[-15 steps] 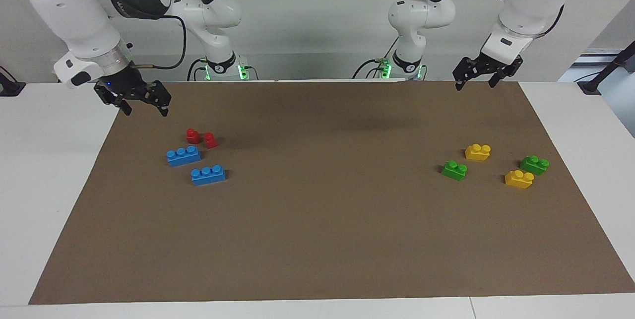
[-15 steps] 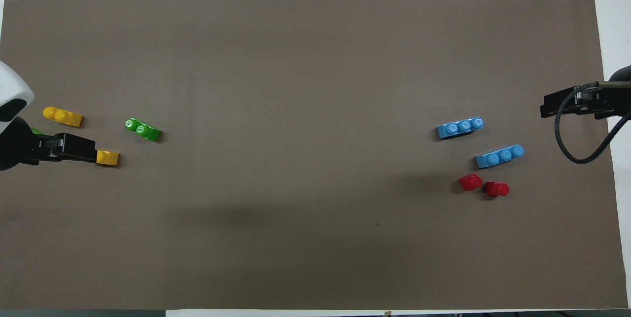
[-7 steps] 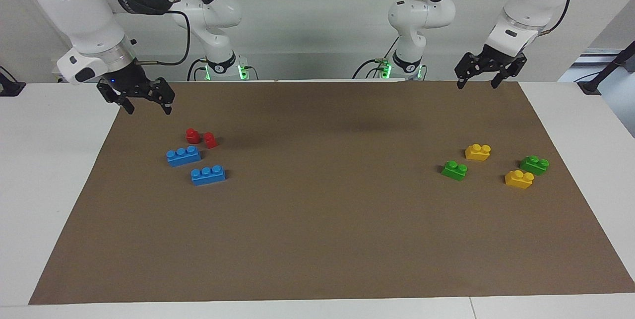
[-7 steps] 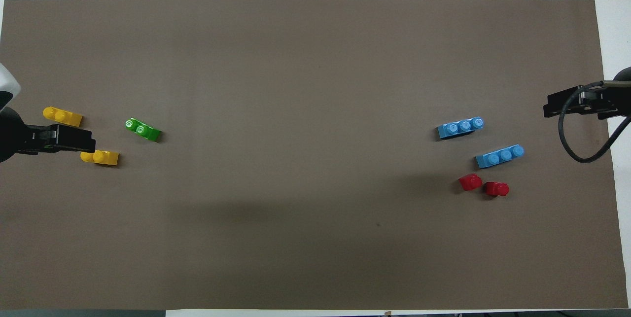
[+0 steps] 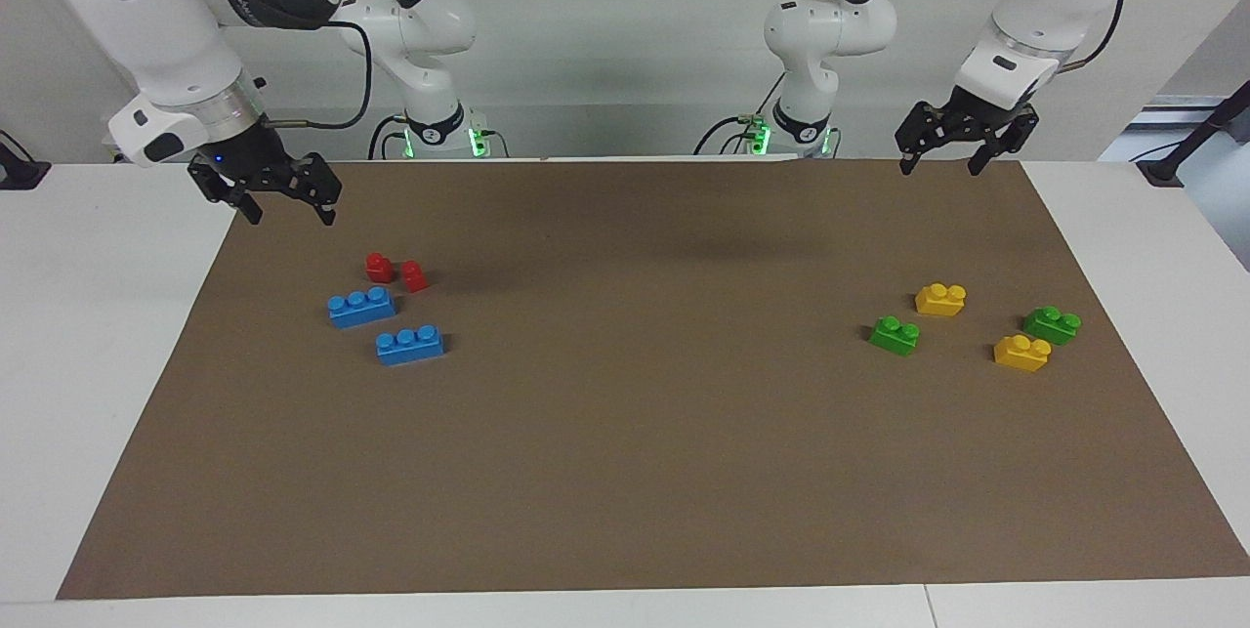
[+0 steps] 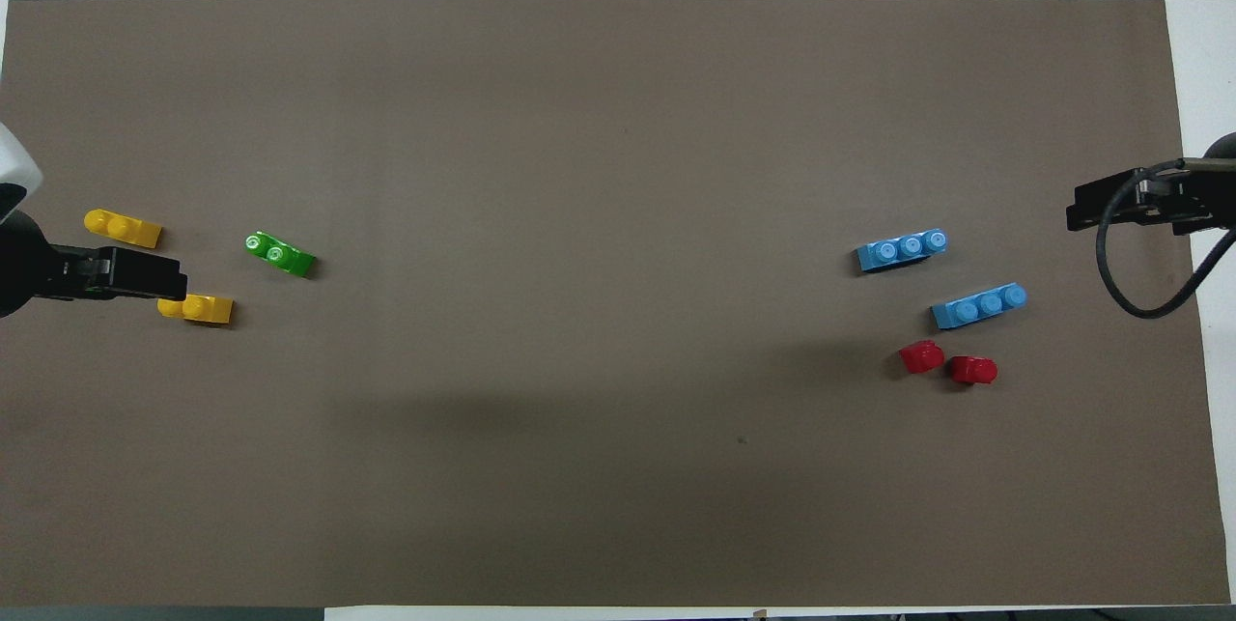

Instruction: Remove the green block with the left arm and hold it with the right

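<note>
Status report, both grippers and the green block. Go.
Left gripper open, up over the mat's edge by its base. Right gripper open, waiting. Green block untouched on the mat; yellow brick beside it, approach clear.

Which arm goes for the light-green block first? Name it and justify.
Left. The left gripper hangs open over its own end of the mat, where the green block lies beside the yellow bricks. The right gripper waits open at the other end of the mat.

brown paper mat (image 5: pixel 625 472), two blue three-stud plastic bricks (image 5: pixel 362 306), two small red bricks (image 5: pixel 395 271), two yellow two-stud bricks (image 5: pixel 941 299), darker green two-stud brick (image 5: pixel 1052 324)
</note>
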Tool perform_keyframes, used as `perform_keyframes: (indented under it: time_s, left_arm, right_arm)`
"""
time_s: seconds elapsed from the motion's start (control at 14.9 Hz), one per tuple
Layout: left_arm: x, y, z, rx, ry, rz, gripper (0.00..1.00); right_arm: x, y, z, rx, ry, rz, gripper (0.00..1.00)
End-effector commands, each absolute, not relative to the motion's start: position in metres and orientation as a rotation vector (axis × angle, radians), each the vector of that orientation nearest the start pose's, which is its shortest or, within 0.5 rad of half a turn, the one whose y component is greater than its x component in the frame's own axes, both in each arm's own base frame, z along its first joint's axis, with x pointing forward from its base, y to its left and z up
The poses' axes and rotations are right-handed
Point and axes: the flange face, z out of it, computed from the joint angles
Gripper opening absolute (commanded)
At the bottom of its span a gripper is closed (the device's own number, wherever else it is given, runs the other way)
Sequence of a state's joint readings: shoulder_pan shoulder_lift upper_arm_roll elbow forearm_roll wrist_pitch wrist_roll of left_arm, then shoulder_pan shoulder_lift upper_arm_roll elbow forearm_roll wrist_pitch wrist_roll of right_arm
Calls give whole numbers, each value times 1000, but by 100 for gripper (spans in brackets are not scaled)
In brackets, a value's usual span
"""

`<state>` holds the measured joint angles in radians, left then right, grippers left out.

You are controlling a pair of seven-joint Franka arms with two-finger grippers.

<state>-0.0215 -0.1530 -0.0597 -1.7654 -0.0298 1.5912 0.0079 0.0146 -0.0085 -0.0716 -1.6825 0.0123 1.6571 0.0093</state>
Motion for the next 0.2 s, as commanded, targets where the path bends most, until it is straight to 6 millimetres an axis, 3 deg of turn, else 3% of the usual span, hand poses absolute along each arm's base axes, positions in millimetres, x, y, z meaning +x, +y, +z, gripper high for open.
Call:
perform_keyframes:
  time_s: [0.0, 0.13]
  left_arm:
    - [503, -46, 617, -3167, 162, 21, 100]
    - [502, -45, 617, -3167, 165, 23, 100]
  right_arm:
    - [552, -36, 585, -3135, 85, 48, 100]
    - [552, -36, 586, -3135, 87, 46, 100]
